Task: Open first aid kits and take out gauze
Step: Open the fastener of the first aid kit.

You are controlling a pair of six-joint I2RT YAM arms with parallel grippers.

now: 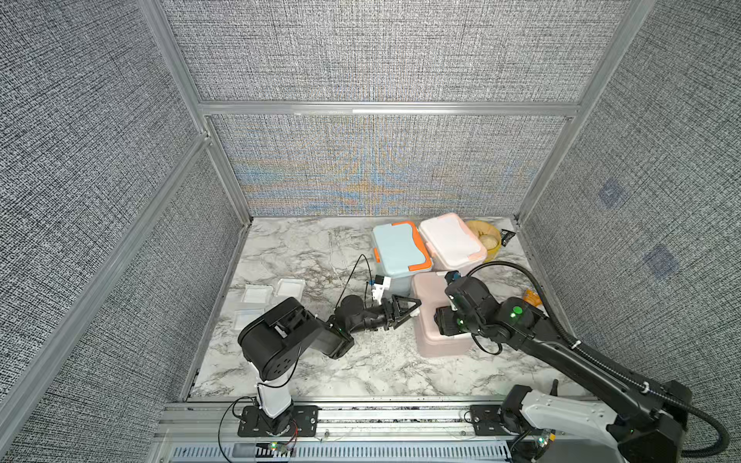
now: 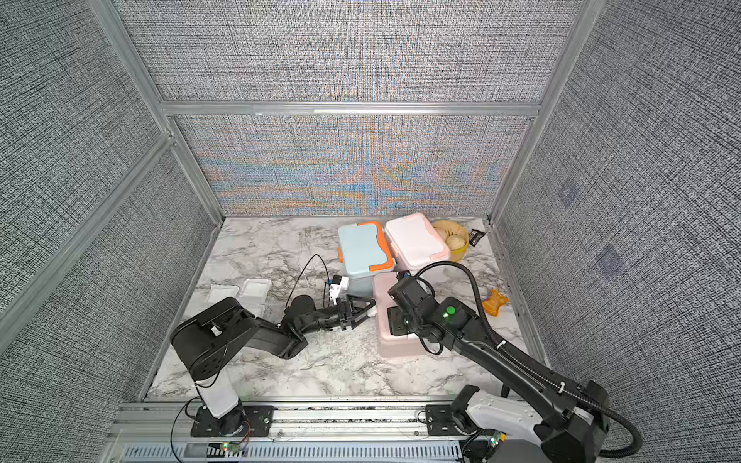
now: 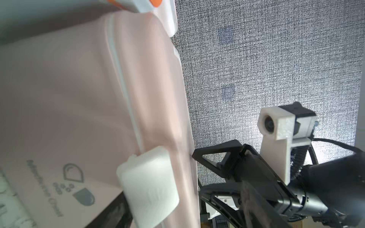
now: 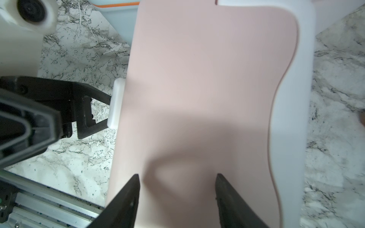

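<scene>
The pink kit (image 4: 197,79) stood at the front of the table (image 1: 361,360), lid down, hard against the blue kit (image 1: 401,248), with the white kit (image 1: 451,238) behind; all three appeared shut. Its white side latch (image 4: 115,102) was not yet released. The left gripper (image 4: 104,112) was set against that latch, jaws spread wide, one tip at or touching its face, the other well clear, nothing clamped. The right gripper (image 4: 177,175) was poised over the near end of the lid, jaws apart and empty; contact with the lid could not be confirmed. Three gauze pads (image 1: 256,294) were laid out near the table's left edge, well apart from the kits and partly hidden by the left arm. The step in hand was judged to be unlatching the pink kit. Several risks were noted. The latch is smooth and rounded, so the tip could slide off it. If the lid is not pressed down, the light box could be pushed sideways or tipped by the force on the latch. If it is pressed too hard, the latch could be jammed. The blue kit could also be nudged.
</scene>
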